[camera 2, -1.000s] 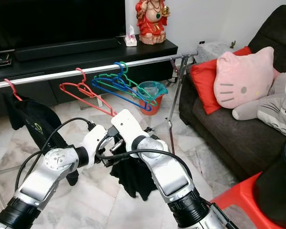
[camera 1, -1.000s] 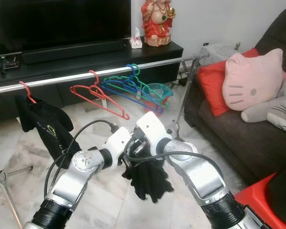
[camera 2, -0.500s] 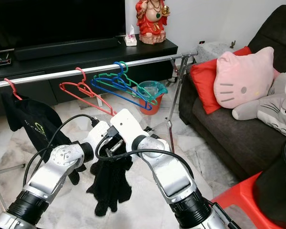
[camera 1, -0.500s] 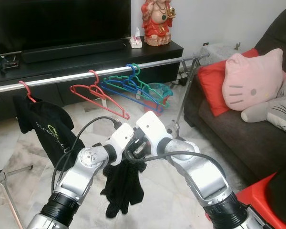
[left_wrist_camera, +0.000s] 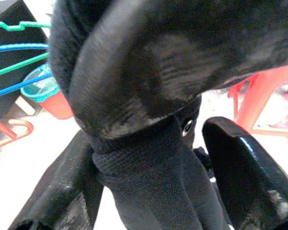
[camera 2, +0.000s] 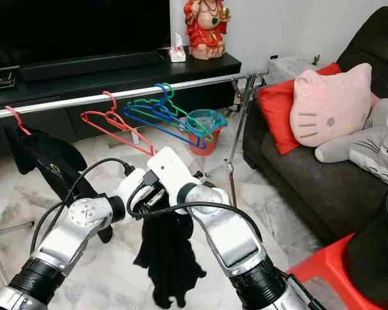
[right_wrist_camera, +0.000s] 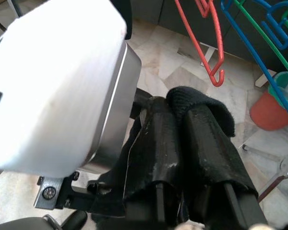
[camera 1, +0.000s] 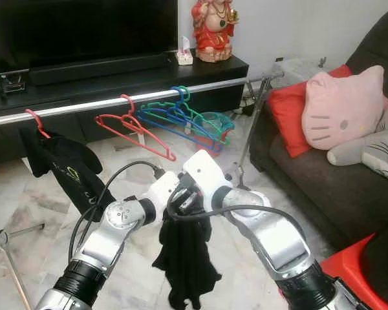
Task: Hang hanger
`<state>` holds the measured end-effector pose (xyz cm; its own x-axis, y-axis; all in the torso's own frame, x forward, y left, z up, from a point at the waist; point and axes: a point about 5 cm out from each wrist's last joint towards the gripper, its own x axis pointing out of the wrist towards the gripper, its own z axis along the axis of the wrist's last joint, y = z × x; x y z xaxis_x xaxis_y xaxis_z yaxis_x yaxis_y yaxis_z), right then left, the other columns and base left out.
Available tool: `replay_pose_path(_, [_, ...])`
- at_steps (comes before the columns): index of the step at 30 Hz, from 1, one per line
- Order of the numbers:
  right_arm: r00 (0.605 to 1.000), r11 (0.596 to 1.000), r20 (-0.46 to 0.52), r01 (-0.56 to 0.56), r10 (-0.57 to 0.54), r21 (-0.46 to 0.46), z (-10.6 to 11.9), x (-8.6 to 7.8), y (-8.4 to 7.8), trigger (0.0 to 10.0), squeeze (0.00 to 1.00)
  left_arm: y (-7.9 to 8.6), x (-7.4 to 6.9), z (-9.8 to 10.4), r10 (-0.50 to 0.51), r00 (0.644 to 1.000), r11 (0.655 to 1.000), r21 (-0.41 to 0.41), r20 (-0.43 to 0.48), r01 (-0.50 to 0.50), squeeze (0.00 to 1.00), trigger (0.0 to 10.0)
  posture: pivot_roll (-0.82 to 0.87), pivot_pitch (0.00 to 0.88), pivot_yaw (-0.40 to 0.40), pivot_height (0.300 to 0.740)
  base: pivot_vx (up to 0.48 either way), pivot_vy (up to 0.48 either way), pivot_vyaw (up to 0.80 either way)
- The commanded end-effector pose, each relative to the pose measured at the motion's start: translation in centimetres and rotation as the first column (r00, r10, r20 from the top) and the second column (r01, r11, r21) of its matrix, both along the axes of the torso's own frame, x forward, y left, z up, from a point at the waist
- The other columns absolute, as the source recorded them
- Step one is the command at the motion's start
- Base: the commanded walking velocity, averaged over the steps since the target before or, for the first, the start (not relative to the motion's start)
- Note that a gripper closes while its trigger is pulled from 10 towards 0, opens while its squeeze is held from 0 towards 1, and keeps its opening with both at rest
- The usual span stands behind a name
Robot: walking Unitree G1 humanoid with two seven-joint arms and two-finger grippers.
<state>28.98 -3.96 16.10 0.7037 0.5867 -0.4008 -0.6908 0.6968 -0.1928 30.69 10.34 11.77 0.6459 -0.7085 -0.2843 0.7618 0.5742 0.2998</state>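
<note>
Behind, hangers (camera 1: 171,119) line the rail (camera 1: 116,102); both grippers, left (camera 1: 170,205) and right (camera 1: 189,205), meet midair, only the right one's fingers clamped on a hanging black cloth (camera 1: 184,258).

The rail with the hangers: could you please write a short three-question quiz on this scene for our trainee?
1. True or false: the black garment hangs from both tools, left tool and right tool.
2. Which hanger colour on the rail carries a black shirt? A red, B blue, C green
3. Fill in: the pink cushion lies on the ____.

Key: 1 false; 2 A; 3 sofa
</note>
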Motion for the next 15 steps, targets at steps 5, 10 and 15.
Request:
replay_pose_path(5, [0.998, 1.000, 0.055, -0.012, 0.011, 0.025, 1.70, 0.02, 0.39, 10.0, 0.00, -0.64, 0.51, 0.46, -0.002, 1.000, 1.000, -0.004, 0.024, 0.002, 0.00, 0.0, -0.05, 0.000, -0.027, 0.740, 0.000, 0.000, 0.00])
replay_pose_path(10, [0.998, 1.000, 0.055, -0.008, 0.007, 0.026, 1.71, 0.02, 0.34, 10.0, 0.00, -0.94, 0.54, 0.46, -0.008, 1.000, 1.000, -0.016, 0.022, 0.008, 0.00, 0.0, -0.06, 0.000, -0.024, 0.740, 0.000, 0.000, 0.00])
replay_pose_path(15, [0.999, 1.000, 0.054, -0.007, 0.005, 0.028, 1.72, 0.02, 0.34, 10.0, 0.00, -1.02, 0.57, 0.42, -0.012, 1.000, 1.000, -0.020, 0.018, 0.013, 0.00, 0.0, -0.06, 0.000, -0.024, 0.740, 0.000, 0.000, 0.00])
